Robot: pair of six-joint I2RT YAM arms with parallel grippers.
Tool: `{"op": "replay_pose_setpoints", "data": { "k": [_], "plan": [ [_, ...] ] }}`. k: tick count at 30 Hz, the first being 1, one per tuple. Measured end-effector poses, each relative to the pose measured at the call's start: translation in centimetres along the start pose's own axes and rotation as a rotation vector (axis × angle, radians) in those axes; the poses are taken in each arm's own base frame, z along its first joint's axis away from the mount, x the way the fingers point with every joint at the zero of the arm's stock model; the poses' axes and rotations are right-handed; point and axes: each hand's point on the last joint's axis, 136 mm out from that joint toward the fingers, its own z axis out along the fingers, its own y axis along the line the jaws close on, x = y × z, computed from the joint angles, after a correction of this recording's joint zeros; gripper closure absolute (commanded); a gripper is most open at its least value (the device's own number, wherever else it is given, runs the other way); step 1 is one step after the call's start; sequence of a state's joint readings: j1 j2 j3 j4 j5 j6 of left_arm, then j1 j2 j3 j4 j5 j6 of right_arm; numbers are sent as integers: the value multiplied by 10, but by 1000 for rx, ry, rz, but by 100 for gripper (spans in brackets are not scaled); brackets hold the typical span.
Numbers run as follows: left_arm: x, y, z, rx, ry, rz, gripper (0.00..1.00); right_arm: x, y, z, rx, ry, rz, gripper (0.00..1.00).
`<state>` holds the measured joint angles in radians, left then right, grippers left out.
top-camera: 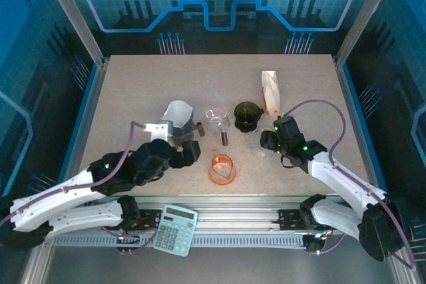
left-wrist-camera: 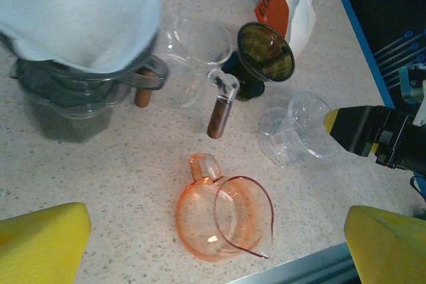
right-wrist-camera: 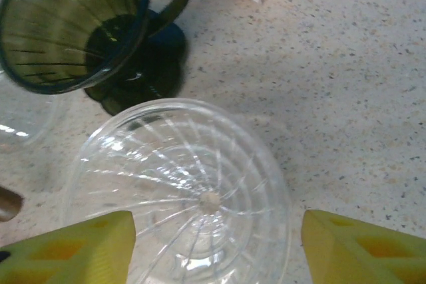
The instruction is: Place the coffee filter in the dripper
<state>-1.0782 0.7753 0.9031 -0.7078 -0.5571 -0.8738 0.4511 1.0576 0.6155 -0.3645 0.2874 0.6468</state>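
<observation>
- Showing a calculator (top-camera: 175, 229) lying on the rail at the near edge, off the speckled table (top-camera: 126, 84).
- Showing the white coffee filter (left-wrist-camera: 80, 11) sitting in the grey dripper (left-wrist-camera: 73, 101), paper rising above the rim, left of centre on the table.
- Marking the left gripper (top-camera: 189, 153) hanging just in front of the grey dripper, yellow fingers (left-wrist-camera: 41, 243) spread wide and holding nothing.
- Showing a glass server (left-wrist-camera: 193, 51) with a brown handle, standing just right of the grey dripper.
- Showing an orange dripper (left-wrist-camera: 223, 217) standing upright, nearer the arms than the server.
- Showing a dark green dripper (right-wrist-camera: 66, 24) standing upright beside the server.
- Marking a clear dripper (right-wrist-camera: 180, 184) sitting between the fingers of the right gripper (right-wrist-camera: 216, 227), jaws spread around it, the right-hand finger standing apart from its rim.
- Showing an orange-and-white coffee bag (top-camera: 269, 91) standing behind the dark green dripper.
</observation>
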Motion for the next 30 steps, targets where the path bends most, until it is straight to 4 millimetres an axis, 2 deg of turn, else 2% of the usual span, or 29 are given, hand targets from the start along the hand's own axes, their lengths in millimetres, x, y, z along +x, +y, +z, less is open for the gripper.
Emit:
{"op": "replay_pose_setpoints", "data": {
  "k": [8, 12, 18, 22, 26, 30],
  "plan": [
    [3, 33, -14, 3, -67, -59, 1, 3, -15, 16, 27, 38, 63, 62],
    [5, 38, -14, -6, -70, -63, 1, 6, -16, 21, 23, 55, 76, 68],
    [8, 44, -12, -30, -70, -52, 1, 13, -18, 28, 27, 94, 75, 87],
    [13, 49, -9, -44, -61, -42, 1, 5, -9, 23, -23, 77, 86, 100],
    [15, 52, -8, -48, -59, -40, 1, 6, -15, 16, -11, 87, 66, 100],
    [14, 52, -10, -42, -66, -45, 1, 5, -13, -3, -30, 93, 34, 100]
  ]
}}
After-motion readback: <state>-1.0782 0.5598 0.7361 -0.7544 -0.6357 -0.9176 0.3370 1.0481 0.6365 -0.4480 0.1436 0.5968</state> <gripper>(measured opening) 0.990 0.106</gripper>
